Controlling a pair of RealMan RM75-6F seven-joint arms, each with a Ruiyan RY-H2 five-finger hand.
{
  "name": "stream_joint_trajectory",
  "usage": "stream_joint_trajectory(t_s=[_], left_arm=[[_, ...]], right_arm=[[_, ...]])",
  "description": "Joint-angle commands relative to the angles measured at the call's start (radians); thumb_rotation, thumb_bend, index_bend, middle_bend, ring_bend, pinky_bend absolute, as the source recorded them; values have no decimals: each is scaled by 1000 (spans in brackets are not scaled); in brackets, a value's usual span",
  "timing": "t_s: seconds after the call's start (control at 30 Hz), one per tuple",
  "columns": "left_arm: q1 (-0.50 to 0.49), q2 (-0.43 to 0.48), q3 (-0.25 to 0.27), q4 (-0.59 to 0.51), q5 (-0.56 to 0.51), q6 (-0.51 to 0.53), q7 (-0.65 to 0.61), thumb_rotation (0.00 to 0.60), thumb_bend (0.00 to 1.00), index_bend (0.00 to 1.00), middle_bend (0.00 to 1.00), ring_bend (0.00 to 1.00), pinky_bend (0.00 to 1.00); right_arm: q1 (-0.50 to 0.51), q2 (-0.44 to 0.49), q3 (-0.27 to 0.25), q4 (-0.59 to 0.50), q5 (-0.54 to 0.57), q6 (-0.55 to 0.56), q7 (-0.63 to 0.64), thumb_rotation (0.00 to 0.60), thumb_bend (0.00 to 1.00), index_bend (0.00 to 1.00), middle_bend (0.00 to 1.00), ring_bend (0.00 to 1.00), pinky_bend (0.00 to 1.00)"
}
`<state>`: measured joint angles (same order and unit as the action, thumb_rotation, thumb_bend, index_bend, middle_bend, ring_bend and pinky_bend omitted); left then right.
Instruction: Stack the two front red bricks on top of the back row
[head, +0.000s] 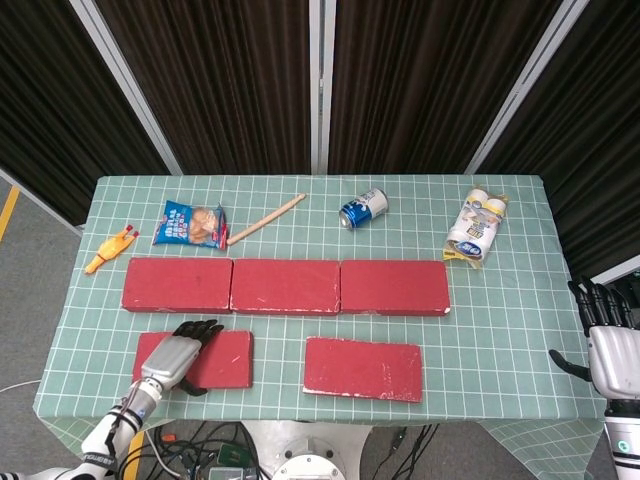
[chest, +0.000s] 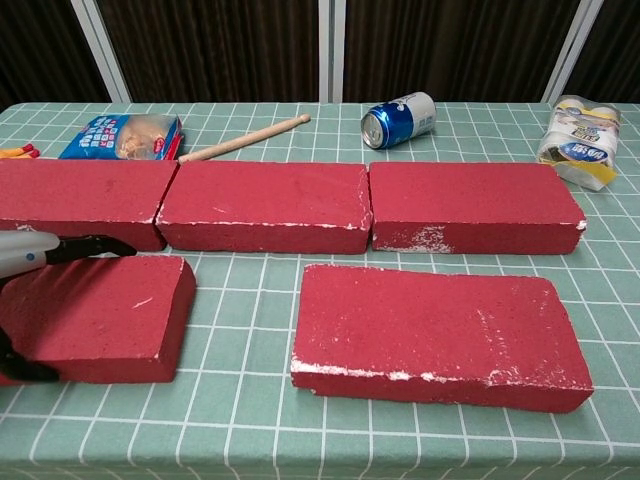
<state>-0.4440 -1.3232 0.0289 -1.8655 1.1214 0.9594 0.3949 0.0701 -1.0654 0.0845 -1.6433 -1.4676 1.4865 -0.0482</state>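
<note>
Front-left brick, long axis left-right, under left robot hand.

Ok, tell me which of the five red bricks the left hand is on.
The front-left brick: the left hand lies over its left half. The front-right brick and the three back-row bricks are untouched.

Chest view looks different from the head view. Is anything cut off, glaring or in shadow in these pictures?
Chest view: sharp and evenly lit, but the left robot hand and its front left brick run off the frame's left edge. The blue can shows a small glint on its rim. Head view: even overhead light, faint shadows, dark curtains behind; the right robot hand sits at the frame's right edge.
</note>
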Motion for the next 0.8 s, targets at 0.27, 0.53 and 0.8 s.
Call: stream_joint_trajectory(t_s=[0.27,0.53,0.8], left_arm=[[-11,5,16,-3,-12,6,13,600,19,3,103,0,0],[-6,22,28,-36,39,42,8,600,48,8,119,0,0],[4,105,33,-136,129,103,10,600,50,13,132,3,0]], right_arm=[[0,-2,0,0,2,-2,-3,600,66,0,0,0,0],[-2,-2,2,-1,6,1,-5,600,66,0,0,0,0],[-2,-1,4,-1,10,0,-4,600,66,0,0,0,0]])
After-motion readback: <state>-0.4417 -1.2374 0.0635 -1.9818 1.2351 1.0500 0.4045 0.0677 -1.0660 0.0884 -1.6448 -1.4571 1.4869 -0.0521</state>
